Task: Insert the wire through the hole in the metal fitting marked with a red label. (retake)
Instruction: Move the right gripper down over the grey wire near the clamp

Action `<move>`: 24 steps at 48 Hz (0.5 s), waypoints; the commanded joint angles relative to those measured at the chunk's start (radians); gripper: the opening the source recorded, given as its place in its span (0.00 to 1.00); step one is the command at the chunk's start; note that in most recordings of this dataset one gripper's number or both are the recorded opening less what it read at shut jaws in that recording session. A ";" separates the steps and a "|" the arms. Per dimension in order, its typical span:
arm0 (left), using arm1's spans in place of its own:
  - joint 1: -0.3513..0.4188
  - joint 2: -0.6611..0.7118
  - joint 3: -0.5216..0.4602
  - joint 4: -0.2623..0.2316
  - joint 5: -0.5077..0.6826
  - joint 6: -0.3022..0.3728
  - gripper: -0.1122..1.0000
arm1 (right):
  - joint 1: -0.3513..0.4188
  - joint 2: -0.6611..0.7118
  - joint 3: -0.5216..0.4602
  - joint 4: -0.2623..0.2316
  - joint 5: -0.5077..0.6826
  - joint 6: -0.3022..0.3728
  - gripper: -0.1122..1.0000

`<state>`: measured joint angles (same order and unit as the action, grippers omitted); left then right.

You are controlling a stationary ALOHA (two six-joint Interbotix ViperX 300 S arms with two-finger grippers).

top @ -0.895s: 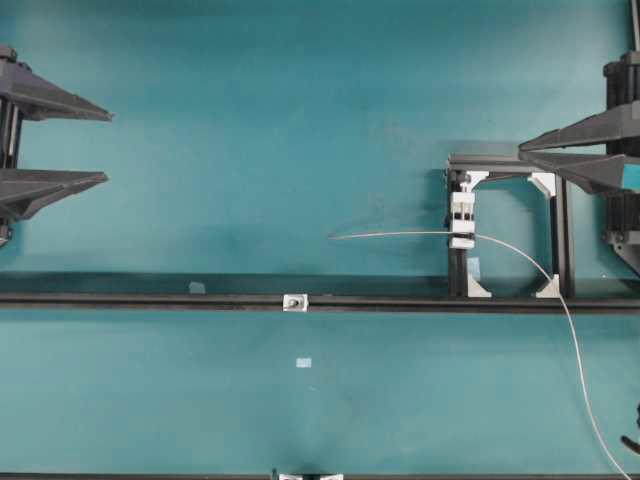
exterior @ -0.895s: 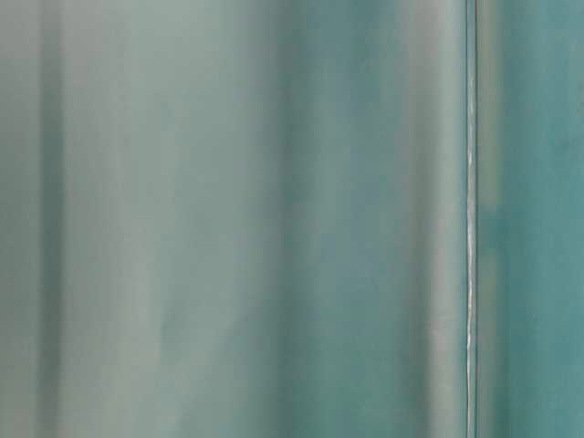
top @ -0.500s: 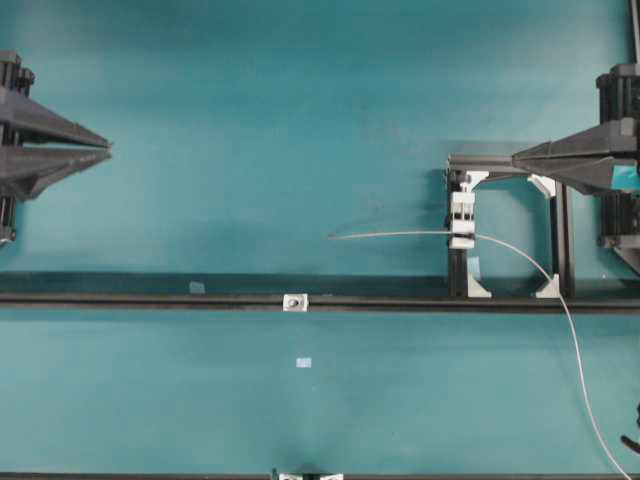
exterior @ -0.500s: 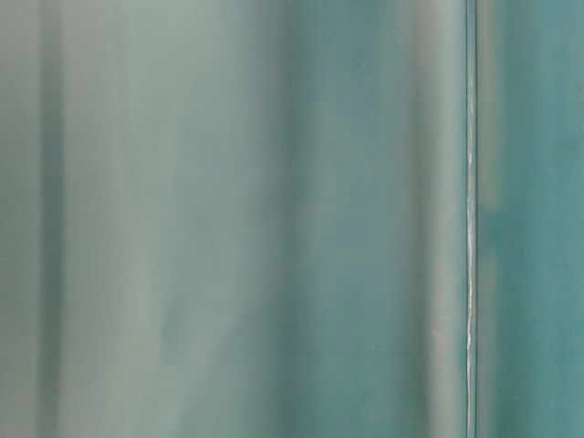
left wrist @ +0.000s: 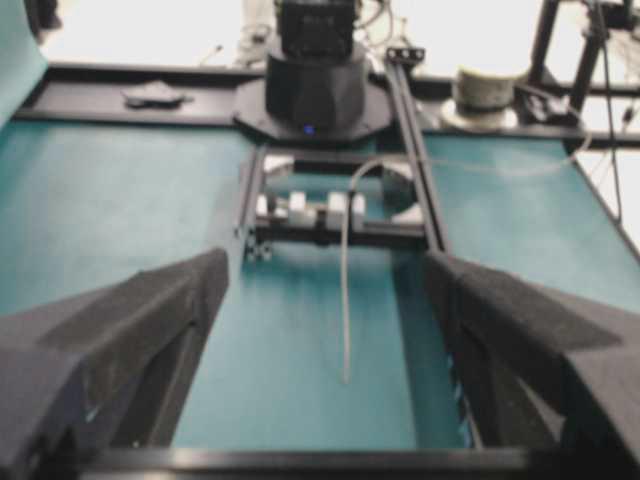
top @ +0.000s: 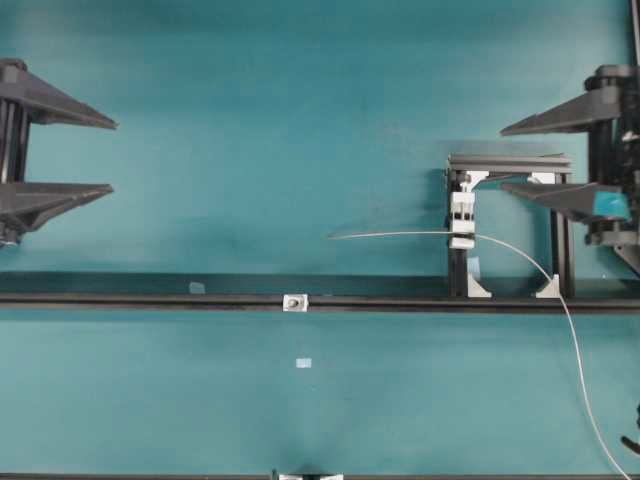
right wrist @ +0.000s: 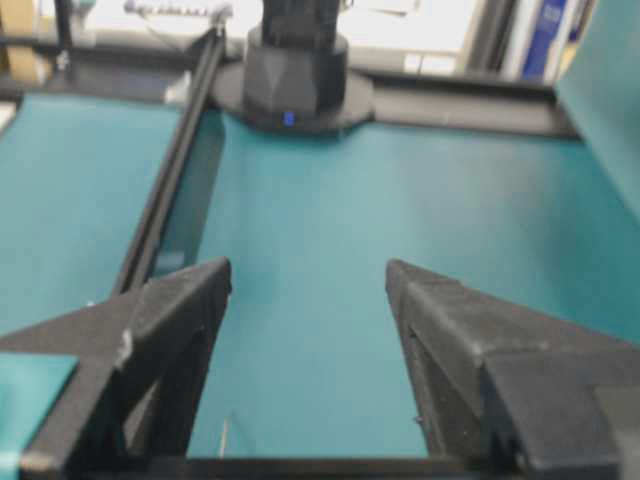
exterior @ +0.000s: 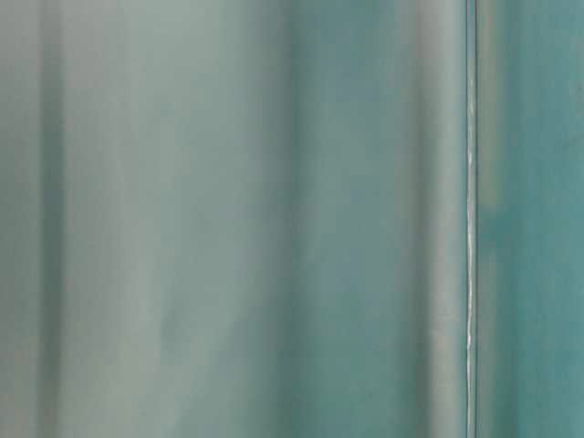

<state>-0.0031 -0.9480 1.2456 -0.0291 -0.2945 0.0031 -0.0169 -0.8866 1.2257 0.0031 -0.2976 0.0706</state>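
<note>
Currently both tools, left (top: 108, 155) and right (top: 507, 158), stand wide open and empty. Wire (top: 400, 234) lies at 3 o'clock, its tip free; fitting (top: 294, 301) sits at 6 o'clock. Risk: the limp wire bends off the small hole.

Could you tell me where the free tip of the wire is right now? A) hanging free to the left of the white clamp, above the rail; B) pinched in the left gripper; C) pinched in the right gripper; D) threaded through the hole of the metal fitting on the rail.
A: the wire runs left from the white clamp and ends unheld, short of the metal fitting; both grippers stand open, apart from it.
</note>
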 commanded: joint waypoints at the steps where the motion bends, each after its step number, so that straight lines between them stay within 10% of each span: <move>1: 0.000 0.035 -0.005 -0.002 -0.005 -0.003 0.67 | -0.005 0.049 -0.026 0.002 -0.003 0.009 0.76; 24: 0.000 0.319 -0.052 -0.002 -0.020 0.000 0.70 | -0.005 0.307 -0.089 0.002 -0.003 0.048 0.76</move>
<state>-0.0046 -0.6627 1.2241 -0.0307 -0.3007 -0.0015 -0.0169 -0.6121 1.1704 0.0031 -0.2961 0.1074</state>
